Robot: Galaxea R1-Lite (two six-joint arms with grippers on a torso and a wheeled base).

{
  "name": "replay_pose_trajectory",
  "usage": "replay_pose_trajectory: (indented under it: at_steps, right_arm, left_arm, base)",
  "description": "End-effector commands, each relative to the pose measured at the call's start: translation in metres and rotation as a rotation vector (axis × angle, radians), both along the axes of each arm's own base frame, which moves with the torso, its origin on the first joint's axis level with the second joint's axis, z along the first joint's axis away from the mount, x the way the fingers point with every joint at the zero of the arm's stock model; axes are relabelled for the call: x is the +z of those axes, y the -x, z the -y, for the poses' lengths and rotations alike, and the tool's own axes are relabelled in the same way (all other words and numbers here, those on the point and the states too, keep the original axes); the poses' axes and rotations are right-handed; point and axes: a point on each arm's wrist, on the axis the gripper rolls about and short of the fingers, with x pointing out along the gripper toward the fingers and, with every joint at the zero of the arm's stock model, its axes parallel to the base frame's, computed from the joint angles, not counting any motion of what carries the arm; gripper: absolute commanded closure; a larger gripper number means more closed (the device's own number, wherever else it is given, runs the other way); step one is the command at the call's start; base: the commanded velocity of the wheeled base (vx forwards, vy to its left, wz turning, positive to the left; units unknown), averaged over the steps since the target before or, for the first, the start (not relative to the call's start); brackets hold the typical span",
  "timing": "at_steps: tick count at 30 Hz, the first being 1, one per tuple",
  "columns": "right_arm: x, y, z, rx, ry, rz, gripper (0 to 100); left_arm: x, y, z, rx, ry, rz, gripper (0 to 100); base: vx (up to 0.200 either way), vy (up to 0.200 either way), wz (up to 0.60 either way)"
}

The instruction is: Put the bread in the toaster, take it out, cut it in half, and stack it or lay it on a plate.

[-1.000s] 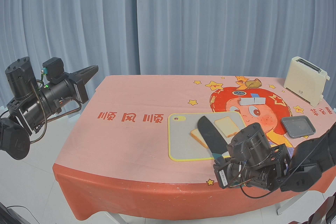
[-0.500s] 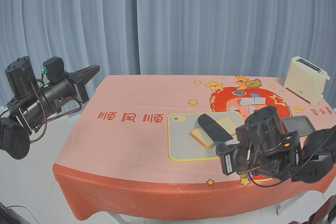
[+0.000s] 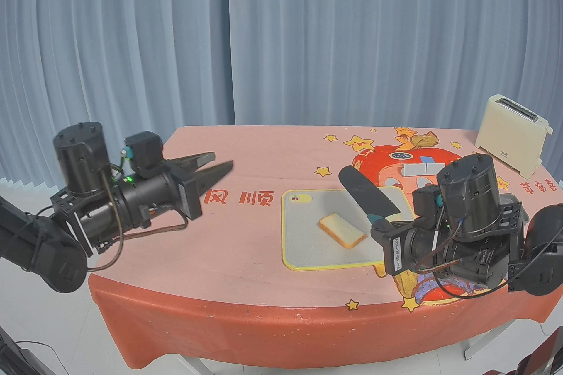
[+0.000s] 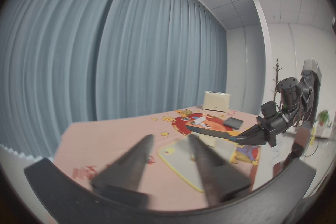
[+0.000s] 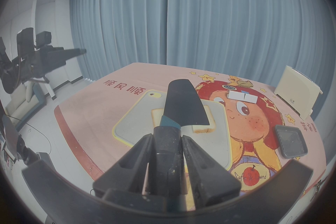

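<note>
Left gripper (image 3: pixel 217 162) hovers, fingers spread apart, over the surface's (image 3: pixel 193 253) left edge. Bread (image 3: pixel 343 230) lies on the board (image 3: pixel 302 250). Right gripper (image 3: pixel 380 225) clamps the knife (image 3: pixel 365 193), blade raised over the board's right side. Toaster (image 3: pixel 512 135) far right.

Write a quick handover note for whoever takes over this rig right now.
Left gripper: open, empty, hovering over the table's left side.
Right gripper: shut on the knife, blade raised above the cutting board.
Bread: on the board, apparently cut; pieces show either side of the blade in the right wrist view.
Plate: empty, right of the board. Toaster: far right corner.
Done: cutting, it seems. To do: set the knife down, move the pieces onto the plate.
</note>
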Motion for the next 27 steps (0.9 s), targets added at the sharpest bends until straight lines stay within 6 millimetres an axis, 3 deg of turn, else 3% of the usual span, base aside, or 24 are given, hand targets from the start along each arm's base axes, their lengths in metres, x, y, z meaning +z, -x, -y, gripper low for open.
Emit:
replay_pose_trajectory:
  at_steps: [1,8,20,27]
  right_arm:
    - [0.001,0.001,0.001,0.002,0.0,0.005,100]
    - [-0.001,0.003,-0.002,0.024,0.019,0.001,100]
    - [-0.008,0.017,-0.015,0.103,0.046,-0.012,100]
    - [-0.009,0.018,-0.026,0.125,0.019,0.022,100]
  left_arm:
    - [-0.036,-0.006,0.043,-0.102,0.108,-0.204,0]
    - [-0.047,-0.011,0.079,-0.169,0.407,-0.538,0]
    - [-0.049,-0.02,0.087,-0.207,0.531,-0.695,0]
    - [-0.066,-0.03,0.095,-0.199,0.565,-0.792,0]
  base:
    - [0.0,0.0,0.0]
    - [0.0,0.0,0.0]
    - [0.0,0.0,0.0]
    - [0.0,0.0,0.0]
